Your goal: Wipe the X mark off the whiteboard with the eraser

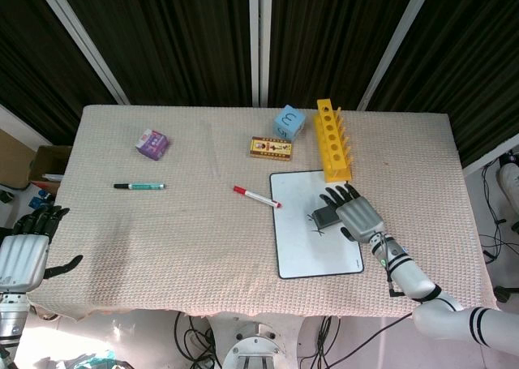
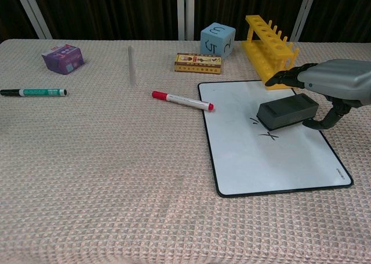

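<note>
The whiteboard [image 1: 320, 259] [image 2: 272, 165] lies on the right side of the table. A dark eraser [image 1: 327, 216] [image 2: 288, 111] sits on its upper middle, tilted slightly, and my right hand [image 1: 358, 214] [image 2: 337, 85] is open around it, the fingers above and the thumb below. The X mark [image 2: 268, 136] [image 1: 316, 228] shows just in front of the eraser, with a short smear [image 2: 254, 122] beside it. My left hand [image 1: 24, 254] hangs open off the table's front left corner, seen only in the head view.
A red marker [image 1: 257, 196] [image 2: 182, 101] lies just left of the board. Behind the board stand a yellow rack [image 1: 334, 139] [image 2: 268, 40], a blue cube [image 1: 288, 123] [image 2: 217, 40] and a small flat box [image 1: 271, 148] [image 2: 197, 62]. A green marker [image 1: 139, 186] [image 2: 33, 92] and a purple box [image 1: 152, 143] [image 2: 62, 58] sit at the left.
</note>
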Motion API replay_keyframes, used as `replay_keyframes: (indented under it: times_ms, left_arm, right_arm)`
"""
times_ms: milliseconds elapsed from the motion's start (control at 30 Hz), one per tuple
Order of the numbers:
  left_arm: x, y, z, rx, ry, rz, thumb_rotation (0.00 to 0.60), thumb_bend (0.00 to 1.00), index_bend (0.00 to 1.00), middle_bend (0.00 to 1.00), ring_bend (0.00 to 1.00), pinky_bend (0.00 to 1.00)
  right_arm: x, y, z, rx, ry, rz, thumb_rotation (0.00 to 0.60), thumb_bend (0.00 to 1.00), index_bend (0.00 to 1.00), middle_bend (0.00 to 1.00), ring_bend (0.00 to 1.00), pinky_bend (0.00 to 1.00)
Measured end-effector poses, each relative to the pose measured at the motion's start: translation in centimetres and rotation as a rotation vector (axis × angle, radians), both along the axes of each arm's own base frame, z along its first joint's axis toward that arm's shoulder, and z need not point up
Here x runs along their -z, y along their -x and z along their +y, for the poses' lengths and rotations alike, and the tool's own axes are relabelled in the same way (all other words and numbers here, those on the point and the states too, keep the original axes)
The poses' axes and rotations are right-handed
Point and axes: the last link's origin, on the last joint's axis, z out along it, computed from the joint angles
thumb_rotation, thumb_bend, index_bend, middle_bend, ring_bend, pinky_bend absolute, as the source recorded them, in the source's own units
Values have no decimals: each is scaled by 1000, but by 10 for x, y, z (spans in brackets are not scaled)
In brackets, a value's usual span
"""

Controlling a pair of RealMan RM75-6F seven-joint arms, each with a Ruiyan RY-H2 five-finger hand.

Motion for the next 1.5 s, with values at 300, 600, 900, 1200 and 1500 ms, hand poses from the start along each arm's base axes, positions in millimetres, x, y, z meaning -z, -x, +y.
replay_keyframes:
  times_ms: [300,600,900,1200,1500]
  left_arm:
    - [-1,1,-1,0,-3,5,473,119,174,147,125,200]
    - [0,1,0,0,-3,-3,469,118,174,147,125,200]
    - [2,4,-1,-20,9,2,474,119,174,147,125,200]
    - [0,4,-3,-12,7,6,442,119,174,147,125,200]
    - [-3,4,-3,-12,3,6,442,119,174,147,125,200]
  right_arm:
    - [2,3,0,3,-1,6,600,277,0,0,0,0]
    - [2,1,0,-4,-1,-3,600,278,0,0,0,0]
    - [4,1,-5,-17,-5,-21,600,280,0,63,0,0]
    - [9,0,-7,-13,-16,-38,600,290,0,212,17,50]
    - [13,-1,-7,-23,-12,-33,600,290,44,249,87,129]
